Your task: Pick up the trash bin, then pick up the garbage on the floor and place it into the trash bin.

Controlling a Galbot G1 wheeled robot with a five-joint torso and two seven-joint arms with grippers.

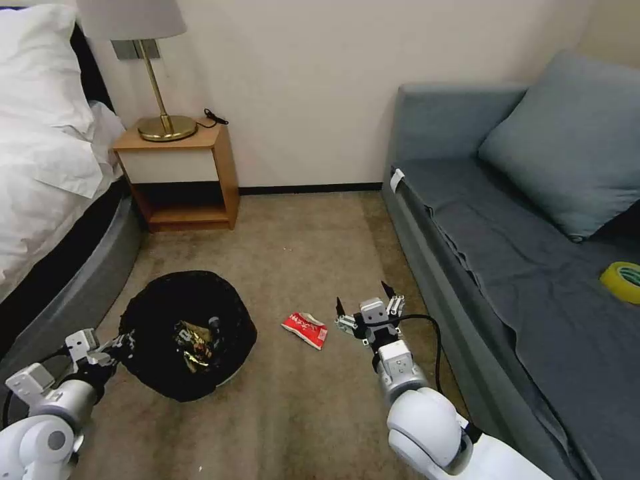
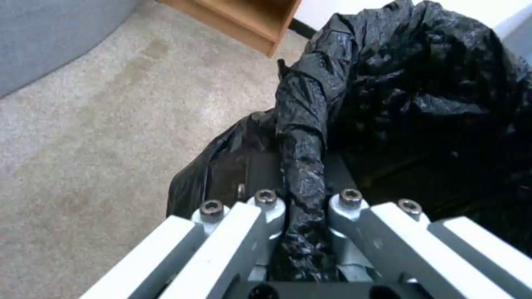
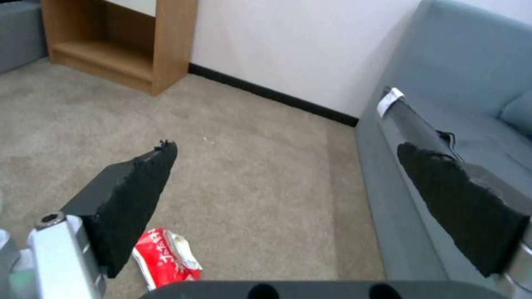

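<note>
Below, the left gripper (image 1: pixel 125 345) was clamped on the trash bin's (image 1: pixel 188 333) rim at nine o'clock. The right gripper (image 1: pixel 365 305) hung with fingers apart, the red-and-white packet (image 1: pixel 305 329) at its nine o'clock.

A wooden nightstand (image 1: pixel 179 177) stands against the cream wall (image 1: pixel 313 80), carrying a brass lamp (image 1: pixel 157 73) with a pale shade. Left of the nightstand is a bed (image 1: pixel 40 153) with white linen; to its right, across beige carpet (image 1: pixel 300 267), sits a grey-blue sofa (image 1: pixel 520 253) with a matching cushion (image 1: pixel 567 140). A black baseboard (image 1: pixel 310 189) runs from the nightstand to the sofa.
</note>
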